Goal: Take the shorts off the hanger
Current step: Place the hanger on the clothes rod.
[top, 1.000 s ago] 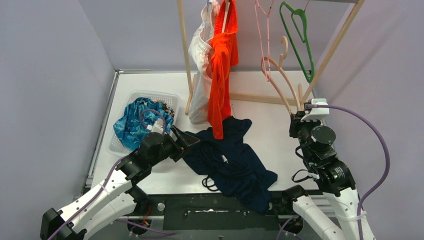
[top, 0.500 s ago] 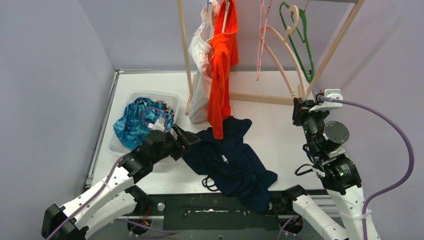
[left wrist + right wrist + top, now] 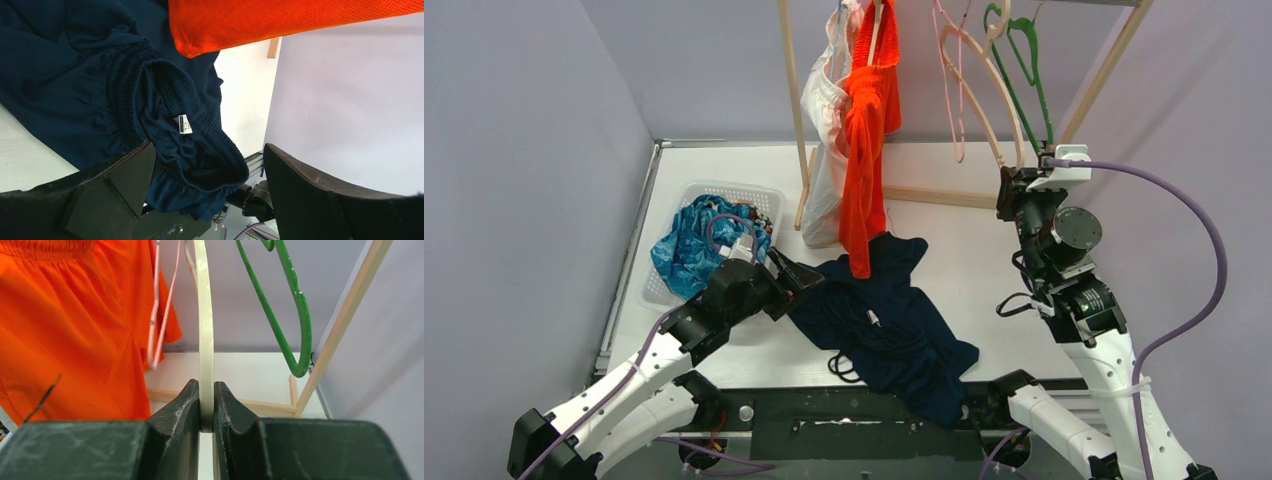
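The right gripper [image 3: 206,390]: clamped hard on the lower end of a cream hanger [image 3: 202,315], both fingers flat against its thin arm, up at the far right beside the wooden rack [image 3: 794,100]. Nothing draped on that hanger. Just right of it a green hanger [image 3: 295,315], just left a thin pink hanger [image 3: 156,315], both bare and up by the rack's top.

The left gripper [image 3: 210,150]: spread wide, gripping nothing, low over the table [image 3: 964,250] at the near left and pointed right. Ahead of and below its fingers, the elastic waistband of the dark navy shorts [image 3: 884,310], a small white label showing inside.

Navy pair off any hanger, heaped on the table near the middle, a dark cord looping out at the near side.

On the far-left part of the rack, the bright orange shorts [image 3: 864,130], hanging long, hem down at the far edge of the navy heap. Close on their left, the white shorts [image 3: 824,150], hanging too.

At the far left of the table, a white basket [image 3: 769,195] with the teal-blue shorts [image 3: 686,245] bundled inside, just beyond the left arm.
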